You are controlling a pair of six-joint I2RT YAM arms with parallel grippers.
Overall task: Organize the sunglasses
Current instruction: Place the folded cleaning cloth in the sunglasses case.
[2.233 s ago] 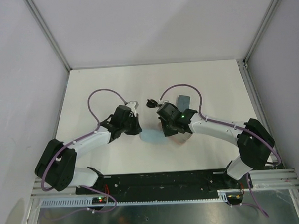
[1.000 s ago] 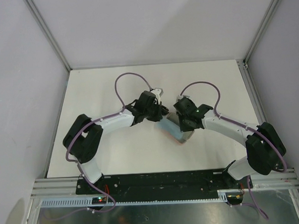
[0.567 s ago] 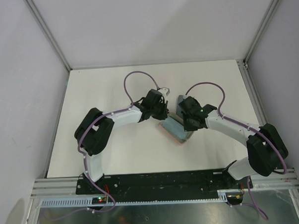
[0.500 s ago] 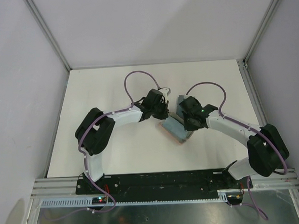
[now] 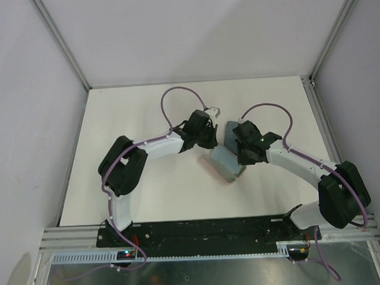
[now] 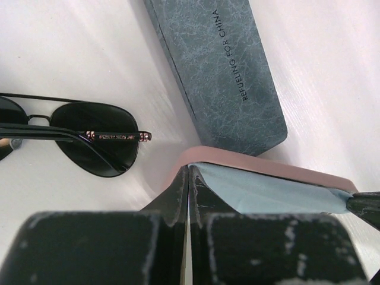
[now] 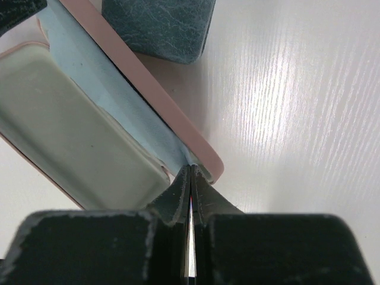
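Two arms are bending in toward the middle of the white desk (image 5: pixel 132 113), their hands almost facing each other over an open pink case (image 6: pixel 267 171). At the left edge of the left wrist view, the black wire-framed sunglasses (image 6: pixel 101 139) are lying on the desk, one slim arm crossing a dark lens, near the pink case's corner but apart from it. The left hand (image 6: pixel 188 178) is sitting in the lower middle of that view with its fingers pressed together right at that corner, where a light-blue cloth (image 6: pixel 267 193) is lying along the pink rim. Whether the cloth's corner is nipped between the tips is not showing. Above it, a blue-grey case (image 6: pixel 219 71) is lying shut, running toward the top of the frame, its near end just beside the pink one. In the right wrist view, the right hand (image 7: pixel 190 181) is likewise pressed together at the cloth's other end, against the pink rim, with the case's pale lining (image 7: pixel 71 119) showing at the left.
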